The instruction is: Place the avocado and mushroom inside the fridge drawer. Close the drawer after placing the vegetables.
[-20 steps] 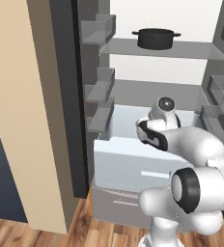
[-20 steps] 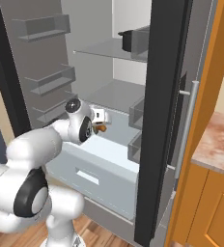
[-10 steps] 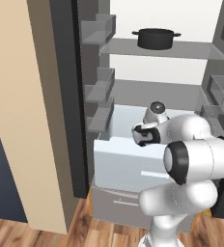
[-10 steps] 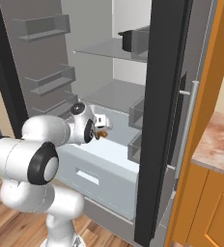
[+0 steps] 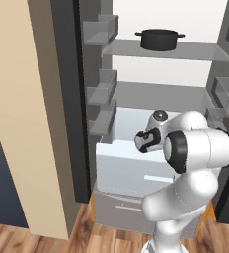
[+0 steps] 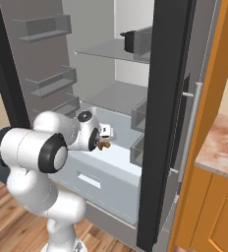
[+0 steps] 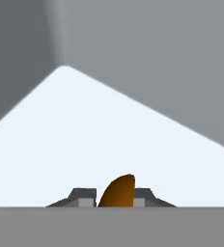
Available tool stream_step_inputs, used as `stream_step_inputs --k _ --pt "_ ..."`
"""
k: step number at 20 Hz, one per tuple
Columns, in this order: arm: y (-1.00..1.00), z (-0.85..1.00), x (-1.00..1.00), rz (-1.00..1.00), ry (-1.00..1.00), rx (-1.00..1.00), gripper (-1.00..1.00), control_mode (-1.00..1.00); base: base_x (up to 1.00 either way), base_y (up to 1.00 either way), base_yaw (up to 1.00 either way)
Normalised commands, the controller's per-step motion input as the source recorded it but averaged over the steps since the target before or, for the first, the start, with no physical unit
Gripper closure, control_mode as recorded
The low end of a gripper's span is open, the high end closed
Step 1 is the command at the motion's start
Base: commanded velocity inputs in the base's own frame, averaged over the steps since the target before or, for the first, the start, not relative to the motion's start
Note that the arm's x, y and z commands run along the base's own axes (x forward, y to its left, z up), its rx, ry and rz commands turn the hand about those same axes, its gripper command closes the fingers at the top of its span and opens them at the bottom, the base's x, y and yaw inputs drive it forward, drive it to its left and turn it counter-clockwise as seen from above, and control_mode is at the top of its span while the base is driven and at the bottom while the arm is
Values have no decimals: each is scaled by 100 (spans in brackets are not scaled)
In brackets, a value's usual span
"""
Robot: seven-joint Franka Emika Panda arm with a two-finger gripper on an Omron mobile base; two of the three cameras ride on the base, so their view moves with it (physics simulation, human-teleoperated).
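Note:
My gripper is shut on the mushroom, a small orange-brown lump that pokes up between the two fingertips in the hand view. The hand hovers over the fridge drawer, a pale bluish-white bin pulled out from the fridge. The drawer's bare pale floor lies below the mushroom, with its grey-looking walls rising behind. The avocado is out of view.
A black pot sits on the upper glass shelf. Grey door bins line the left fridge door. A grey drawer front lies below the open bin. The dark right fridge door and a wooden cabinet stand close on the right.
The arm has folded, its elbow swinging up and left in front of the drawer. The hand has shifted slightly left and down over the bin, still shut on the mushroom.

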Motion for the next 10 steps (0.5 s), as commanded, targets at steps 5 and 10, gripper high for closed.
stream_step_inputs --k 5,10 --pt "-17 -20 1 0 14 15 100 -100 0 0 0" --pt "-3 -33 11 0 12 6 100 -100 0 0 0"
